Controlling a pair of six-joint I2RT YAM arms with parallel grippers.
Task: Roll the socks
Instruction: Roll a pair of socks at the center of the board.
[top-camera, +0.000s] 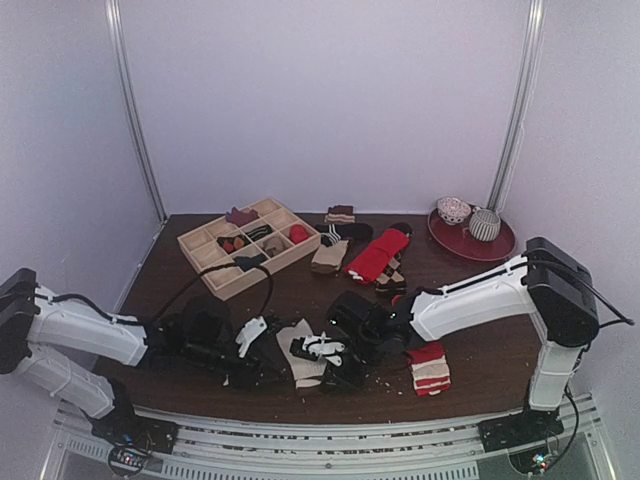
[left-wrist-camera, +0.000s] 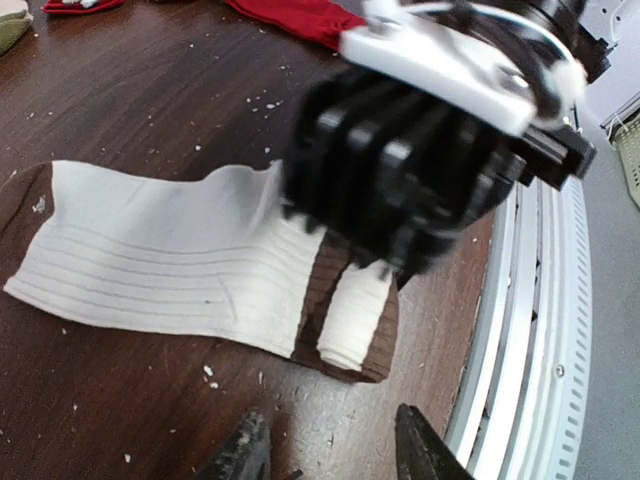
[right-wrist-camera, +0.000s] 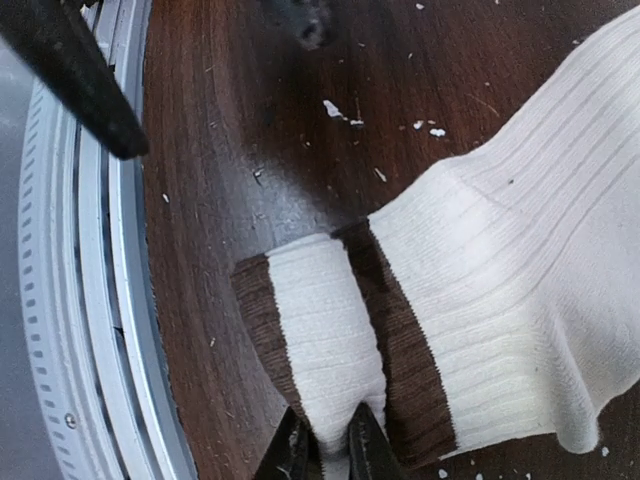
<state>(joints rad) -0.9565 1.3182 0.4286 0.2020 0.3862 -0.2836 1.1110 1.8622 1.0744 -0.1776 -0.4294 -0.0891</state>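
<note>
The cream sock (top-camera: 298, 352) lies flat near the table's front edge. Its brown-banded end is rolled into a short cream tube (left-wrist-camera: 355, 315) (right-wrist-camera: 325, 340). My right gripper (right-wrist-camera: 330, 452) is shut on the near end of that tube and shows from above as a black block (left-wrist-camera: 400, 170) (top-camera: 335, 372). My left gripper (left-wrist-camera: 330, 455) is open and empty just short of the roll, its fingertips (right-wrist-camera: 70, 80) apart on either side; it also shows in the top view (top-camera: 266, 366). The red sock with white stripes (top-camera: 430, 368) lies stretched out to the right of the right gripper.
The white table-edge rail (left-wrist-camera: 520, 330) runs right beside the roll. A wooden compartment tray (top-camera: 215, 262) sits at back left. A plain red sock (top-camera: 378, 255), a striped sock (top-camera: 335, 238) and a red plate (top-camera: 500, 248) with cups sit behind. White crumbs dot the table.
</note>
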